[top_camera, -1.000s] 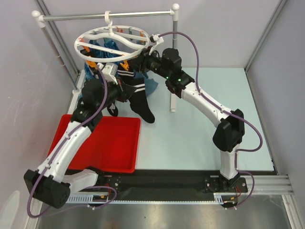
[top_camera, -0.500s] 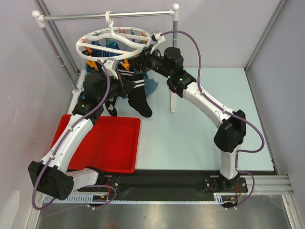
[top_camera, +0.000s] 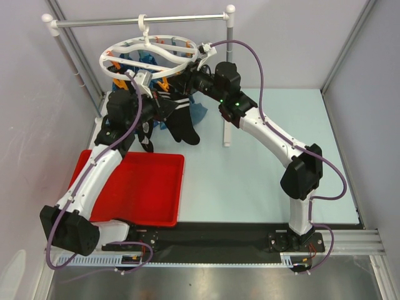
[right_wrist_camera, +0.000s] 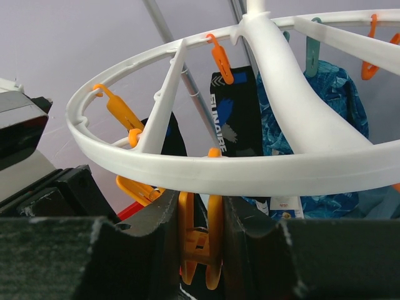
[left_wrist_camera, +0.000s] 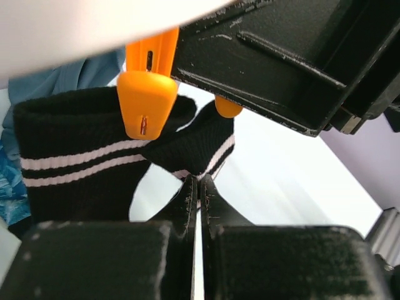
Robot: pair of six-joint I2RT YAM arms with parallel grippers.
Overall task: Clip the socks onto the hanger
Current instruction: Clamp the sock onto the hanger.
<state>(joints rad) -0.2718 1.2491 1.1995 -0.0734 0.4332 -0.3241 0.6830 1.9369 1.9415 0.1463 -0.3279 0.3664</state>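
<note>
The white hanger [top_camera: 125,45] hangs by its hook from the grey rail. My left gripper [top_camera: 162,103] is shut on the cuff of a black sock [top_camera: 182,127] with white stripes and holds it up just under the ring's near rim. In the left wrist view the cuff [left_wrist_camera: 75,164] lies right below an orange clip [left_wrist_camera: 147,94], pinched by my gripper [left_wrist_camera: 197,182]. My right gripper [right_wrist_camera: 201,240] is shut on an orange clip [right_wrist_camera: 199,247] under the ring [right_wrist_camera: 250,167], squeezing its handles. Another black sock [right_wrist_camera: 230,119] with white lettering hangs from a far clip.
A red tray [top_camera: 144,187] lies at the front left. The grey rail stand [top_camera: 137,22] spans the back, with one post [top_camera: 226,134] beside the right arm. A blue patterned cloth [right_wrist_camera: 334,106] hangs behind the ring. The right gripper's body [left_wrist_camera: 281,62] is close above the left gripper.
My left gripper has moved up and toward the ring, lifting the striped sock higher. The right gripper has stayed at the rim clip.
</note>
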